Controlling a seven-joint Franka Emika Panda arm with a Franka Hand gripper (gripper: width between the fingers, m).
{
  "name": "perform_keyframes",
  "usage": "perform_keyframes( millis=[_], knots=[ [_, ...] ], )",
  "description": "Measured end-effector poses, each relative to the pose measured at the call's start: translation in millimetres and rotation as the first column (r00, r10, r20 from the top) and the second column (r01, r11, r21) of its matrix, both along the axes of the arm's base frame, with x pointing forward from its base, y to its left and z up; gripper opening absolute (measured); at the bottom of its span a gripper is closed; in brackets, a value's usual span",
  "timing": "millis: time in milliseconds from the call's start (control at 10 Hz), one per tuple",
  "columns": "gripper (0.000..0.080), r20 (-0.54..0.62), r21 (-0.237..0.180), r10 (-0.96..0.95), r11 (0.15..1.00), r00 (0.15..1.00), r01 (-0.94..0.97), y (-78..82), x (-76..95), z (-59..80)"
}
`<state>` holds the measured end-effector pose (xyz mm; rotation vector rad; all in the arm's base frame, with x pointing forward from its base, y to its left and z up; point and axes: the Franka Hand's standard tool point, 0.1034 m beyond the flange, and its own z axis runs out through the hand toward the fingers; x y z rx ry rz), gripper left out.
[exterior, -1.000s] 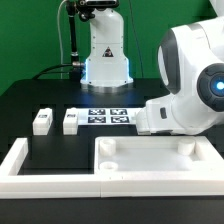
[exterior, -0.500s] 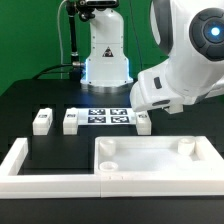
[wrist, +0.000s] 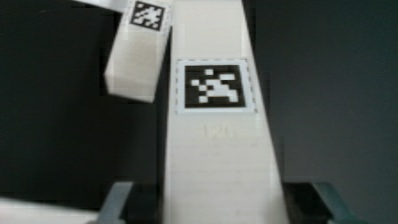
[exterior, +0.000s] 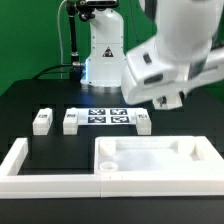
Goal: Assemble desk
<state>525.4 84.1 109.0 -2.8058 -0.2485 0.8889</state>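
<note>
**Wrist and exterior views: one white leg clamped in the gripper, desk top and other legs on the table**

In the wrist view I see the gripper point(wrist: 214, 203) with its two dark fingers point(wrist: 121, 200) pressed against opposite long faces of the held leg point(wrist: 214, 165). The jaws are closed on this part. It is a straight, square-edged block of smooth matte white plastic, with a black-and-white square tag on the face towards the camera. Beside it, against the dark background, lies a second white piece point(wrist: 132, 55). It is tilted and carries its own tag, but I cannot tell which part it is.

In the exterior view the white, glossy arm point(exterior: 170, 50) hangs over the exterior view's right of the black table point(exterior: 40, 95). The desk top point(exterior: 150, 160) lies flat at the front. It is a shallow rectangular white tray with a raised rim and rounded bumps at its corners. Behind it, three long blocky legs lie in a row: the left leg point(exterior: 41, 122), the middle leg point(exterior: 70, 121) and the right leg point(exterior: 143, 122). The marker board point(exterior: 105, 117), thin and flat, lies between the middle and right legs. Long white border bars point(exterior: 20, 160) form an L at the exterior view's left, and their front bar is just beside the tray.
</note>
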Motion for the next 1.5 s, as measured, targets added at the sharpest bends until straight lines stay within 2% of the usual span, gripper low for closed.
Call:
perform_keyframes(
  millis=[100,200,400,500,700,800,900,1100,1300,1500],
  knots=[
    [0.029,0.103,-0.005,-0.015,1.0,0.995,0.015,1.2,5.2,-10.5],
    [0.029,0.136,-0.01,-0.02,1.0,0.99,0.021,-0.6,-0.7,-11.5],
    [0.029,0.3,-0.016,-0.041,0.999,0.953,0.048,-4.4,10.6,-11.6],
    [0.029,0.327,-0.011,-0.029,0.999,0.945,0.034,-8.0,12.7,-6.3],
    [0.029,0.404,0.007,-0.012,1.0,0.914,0.01,-25.1,44.8,49.2],
    [0.029,0.443,0.006,-0.023,1.0,0.896,0.023,-30.1,57.0,70.7],
    [0.029,0.484,0.006,-0.026,1.0,0.875,0.027,-27.5,64.9,82.4],
    [0.029,0.602,0.005,-0.04,0.999,0.797,0.046,-32.0,70.2,77.8],
    [0.029,0.69,0.004,-0.046,0.998,0.722,0.059,-32.4,78.9,81.0],
    [0.029,0.775,0.016,-0.046,0.998,0.631,0.054,-19.7,103.5,101.3]
  ],
)
